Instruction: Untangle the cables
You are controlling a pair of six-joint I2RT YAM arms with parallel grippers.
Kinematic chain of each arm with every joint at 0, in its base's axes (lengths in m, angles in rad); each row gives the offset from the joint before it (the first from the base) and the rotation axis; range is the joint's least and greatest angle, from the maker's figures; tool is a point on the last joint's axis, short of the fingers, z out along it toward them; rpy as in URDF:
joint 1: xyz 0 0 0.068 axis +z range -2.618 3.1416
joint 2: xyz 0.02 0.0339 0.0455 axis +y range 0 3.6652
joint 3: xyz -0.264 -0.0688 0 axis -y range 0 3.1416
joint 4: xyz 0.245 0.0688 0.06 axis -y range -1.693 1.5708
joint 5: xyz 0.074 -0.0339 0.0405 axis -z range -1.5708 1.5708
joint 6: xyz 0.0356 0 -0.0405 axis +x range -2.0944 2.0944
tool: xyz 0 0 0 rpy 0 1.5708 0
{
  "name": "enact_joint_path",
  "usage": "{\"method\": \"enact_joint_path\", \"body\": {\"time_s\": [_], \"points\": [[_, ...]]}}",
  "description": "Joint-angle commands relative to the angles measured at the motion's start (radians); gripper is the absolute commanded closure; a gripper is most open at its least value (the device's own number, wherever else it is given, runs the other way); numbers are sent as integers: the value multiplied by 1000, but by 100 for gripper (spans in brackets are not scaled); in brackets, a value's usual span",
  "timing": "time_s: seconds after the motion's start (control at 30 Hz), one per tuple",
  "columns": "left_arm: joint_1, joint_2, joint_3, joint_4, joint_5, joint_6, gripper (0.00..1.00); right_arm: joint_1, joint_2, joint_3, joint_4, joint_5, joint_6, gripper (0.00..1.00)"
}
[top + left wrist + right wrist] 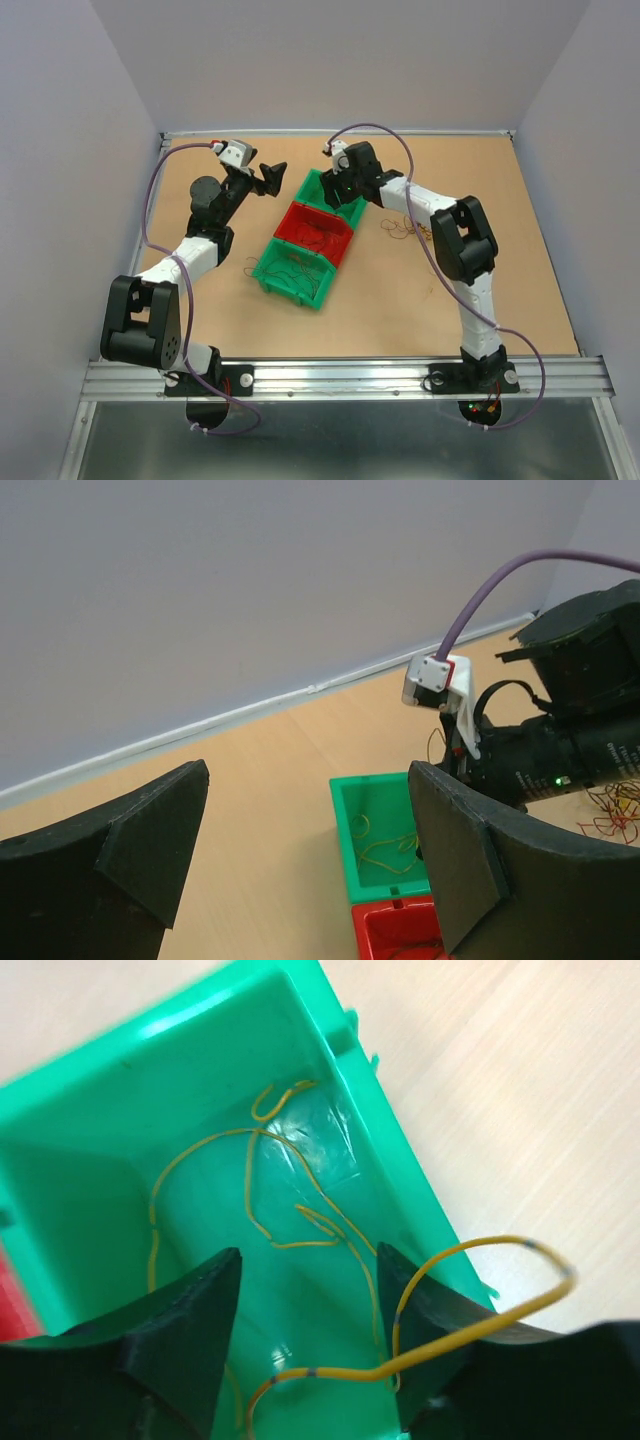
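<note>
The cables are thin wires. A yellow one [440,1350] curls across my right gripper's [308,1260] right finger and hangs between the parted jaws, which no longer pinch it. Below it, more yellow wires [250,1175] lie on the floor of the far green bin [400,1150]. From above, the right gripper [338,190] hovers over that bin [318,185]. A tangled clump of wires [405,228] lies on the table to the right of the bins. My left gripper [262,177] is open and empty, above the table just left of the bins, and its view [308,780] shows the green bin [345,820].
A red bin [300,215] and a nearer green bin [270,270], both holding thin wires, sit in a diagonal row with the far green one. White walls stand behind and to both sides. The right arm [580,740] fills the right of the left wrist view.
</note>
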Motion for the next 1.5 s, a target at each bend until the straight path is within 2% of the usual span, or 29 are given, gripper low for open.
{"method": "enact_joint_path", "body": {"time_s": [0.0, 0.2, 0.3, 0.4, 0.43, 0.53, 0.8, 1.2, 1.3, 1.33, 1.43, 1.47], "points": [[-2, -25, 42, 32, -4, 11, 8, 16, -96, 28, 29, 8, 21, 34], [-3, -26, 40, 32, -9, 11, 8, 14, -176, -45, 82, 26, 78, 33], [-5, -25, 40, 32, -13, 11, 8, 16, -202, -74, 93, 29, 79, 42], [-6, -28, 40, 30, -13, 34, 8, 14, -202, -78, 98, 31, 79, 61], [-6, -28, 40, 29, -13, 34, 8, 14, -199, -74, 99, 31, 82, 76], [-8, -28, 42, 27, -18, 39, 8, 14, -177, -53, 102, 10, 89, 99], [-14, -29, 39, 24, -16, 45, 8, 14, -27, 45, 102, -128, 53, 99], [-26, -28, 42, 16, -13, 63, 8, 14, 154, 179, -55, -127, -65, 99], [-28, -32, 40, 16, -27, 65, 8, 14, 144, 214, -92, -89, -74, 82], [-28, -34, 37, 21, -41, 63, 8, 14, 118, 215, -91, -87, -72, 71], [-28, -47, 25, 41, -105, 48, 6, 14, 70, 222, -88, -89, -62, 64], [-28, -55, 19, 65, -122, 40, 2, 14, 38, 222, -86, -86, -57, 63]]}}
